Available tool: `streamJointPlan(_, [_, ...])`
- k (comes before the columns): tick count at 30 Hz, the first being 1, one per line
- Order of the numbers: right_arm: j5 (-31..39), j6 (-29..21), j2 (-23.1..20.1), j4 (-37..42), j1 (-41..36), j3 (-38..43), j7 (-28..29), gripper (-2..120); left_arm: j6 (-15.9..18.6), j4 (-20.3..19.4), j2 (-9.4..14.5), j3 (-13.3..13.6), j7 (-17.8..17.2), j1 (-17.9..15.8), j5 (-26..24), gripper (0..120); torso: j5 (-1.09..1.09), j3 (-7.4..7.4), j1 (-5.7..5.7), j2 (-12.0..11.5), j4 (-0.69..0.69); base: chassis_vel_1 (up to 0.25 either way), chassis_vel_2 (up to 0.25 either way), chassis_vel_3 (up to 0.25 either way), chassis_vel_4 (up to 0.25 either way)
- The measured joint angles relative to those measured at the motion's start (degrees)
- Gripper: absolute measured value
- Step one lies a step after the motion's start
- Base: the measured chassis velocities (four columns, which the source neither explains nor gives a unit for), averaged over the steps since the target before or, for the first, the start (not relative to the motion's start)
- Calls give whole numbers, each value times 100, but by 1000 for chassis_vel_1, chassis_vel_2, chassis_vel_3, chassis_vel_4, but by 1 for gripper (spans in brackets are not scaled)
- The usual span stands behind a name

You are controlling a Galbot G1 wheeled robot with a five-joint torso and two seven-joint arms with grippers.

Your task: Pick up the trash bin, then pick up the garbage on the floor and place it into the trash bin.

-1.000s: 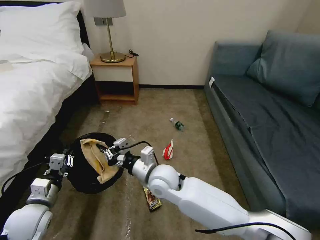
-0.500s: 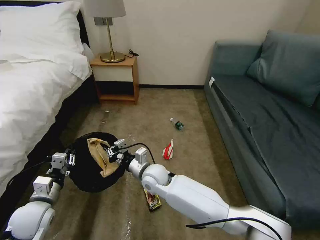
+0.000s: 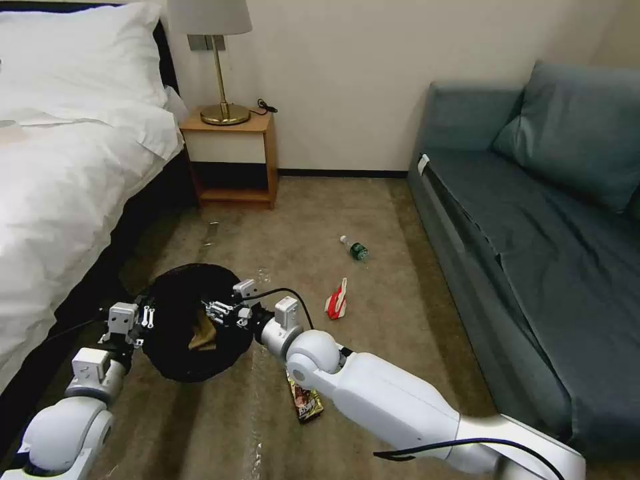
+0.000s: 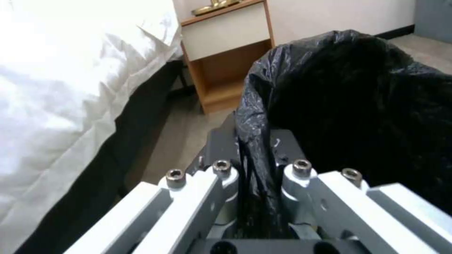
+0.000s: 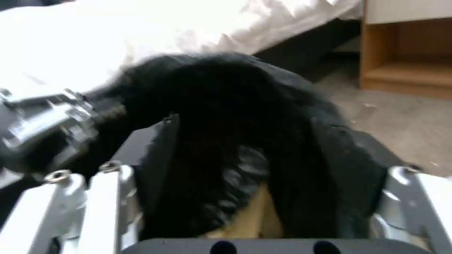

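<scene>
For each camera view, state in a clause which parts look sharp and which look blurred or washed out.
Head view: evenly lit and sharp, the trash bin a flat dark mass. Left wrist view: the bed sheet is washed out white, the black bag crisp. Right wrist view: the bin's bag is smeared, the left gripper blurred.

- Black-lined trash bin (image 3: 175,347) holding a brown paper bag (image 3: 202,333)
- Red-and-white packet (image 3: 337,300)
- Green-labelled clear bottle (image 3: 355,248)
- Teal sofa (image 3: 533,220), right

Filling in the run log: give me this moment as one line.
left tool: shut on trash bin rim | right tool: open over bin mouth | brown paper bag: inside bin | floor: three litter items
</scene>
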Motion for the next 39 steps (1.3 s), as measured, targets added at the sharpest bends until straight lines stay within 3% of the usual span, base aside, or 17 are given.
streamJointPlan(4, [67, -141, -198, 129, -41, 69, 51, 84, -39, -1, 20, -78, 24, 40, -8, 6, 1, 0, 0, 0, 0, 0, 0, 0, 0])
streamJointPlan(6, [28, -258, -863, 152, -161, 212, 23, 98, -186, 23, 49, -234, 88, 164, -9, 6, 2, 0, 0, 0, 1, 0, 0, 0, 0])
streamJointPlan(10, [-130, -310, -1289, 87, -328, 360, -3, 99, -235, 70, 85, -231, 106, 162, -5, 6, 0, 0, -1, 0, 2, 0, 0, 0, 0])
streamJointPlan(13, [-600, -332, -1751, -146, -835, 718, -43, 100, -245, 170, 184, -30, 114, 5, -11, 6, -2, 0, -1, 0, -7, 0, 0, 0, 0])
streamJointPlan(22, [-1065, -159, -1648, -699, -1385, 888, -165, 100, -258, 167, 185, -23, 116, 22, -3, 6, 1, 0, -1, 0, 2, 0, 0, 0, 0])
streamJointPlan(33, [-1543, 115, -949, -1579, -1792, 753, -325, 100, -282, 152, 174, -30, 122, 29, 18, 6, -1, 0, -1, 0, 1, 0, 0, 0, 0])
streamJointPlan(39, [-1678, 214, -805, -1925, -1866, 630, -506, 100, -322, 140, 177, -71, 155, 91, 20, 6, -2, 0, -1, 1, 0, 0, 0, 0, 0])
